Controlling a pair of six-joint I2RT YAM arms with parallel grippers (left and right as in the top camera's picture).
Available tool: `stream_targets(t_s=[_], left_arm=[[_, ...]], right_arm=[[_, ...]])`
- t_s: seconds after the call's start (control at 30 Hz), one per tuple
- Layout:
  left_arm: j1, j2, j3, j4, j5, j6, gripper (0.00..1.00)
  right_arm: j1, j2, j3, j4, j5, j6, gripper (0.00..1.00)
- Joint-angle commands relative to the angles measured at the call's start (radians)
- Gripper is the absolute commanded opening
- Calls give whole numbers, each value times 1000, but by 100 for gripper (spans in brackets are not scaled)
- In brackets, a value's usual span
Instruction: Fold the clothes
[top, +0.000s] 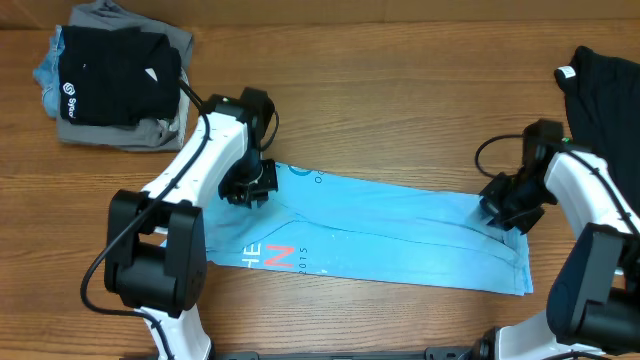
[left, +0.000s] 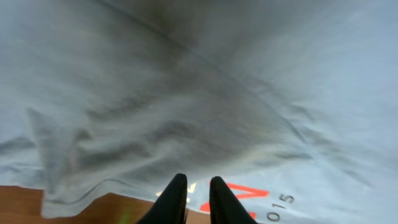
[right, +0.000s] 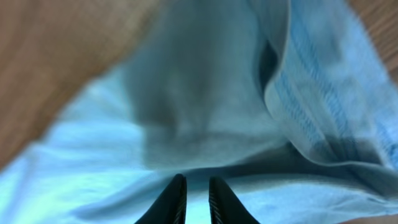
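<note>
Ok so the light blue T-shirt (top: 400, 225) lies folded into a long strip across the middle of the wooden table (top: 400, 80), running from about 9 o'clock to 4 o'clock, with the coral-red and white lettering (top: 275, 257) showing on its near left end. The left gripper (top: 248, 185) is above the shirt's left end. In its wrist cam the jaws are almost together, just a slim gap, and they're hovering above the fabric right by the lettering. The right gripper (top: 505, 212) is doing the same at the 3 o'clock end, jaws nearly closed above the blue cloth near a stitched hem, though that view's pretty blurry. Up at 10 o'clock there's a stack of folded clothes: a black folded garment (top: 115, 75) with a small white logo on top, and grey cloth (top: 120, 130) under it. Over at 2 o'clock, a black garment (top: 605, 90) with a white tag (top: 567, 73) lies at the table edge, well apart from the shirt.
</note>
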Motion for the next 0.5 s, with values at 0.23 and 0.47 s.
stream_targets(t_s=[0.23, 0.47], left_arm=[[47, 80, -95, 57, 14, 15, 7], [83, 81, -195, 124, -21, 12, 4]], right_arm=[[-3, -15, -195, 231, -29, 40, 11], [-3, -14, -195, 322, -25, 89, 11]])
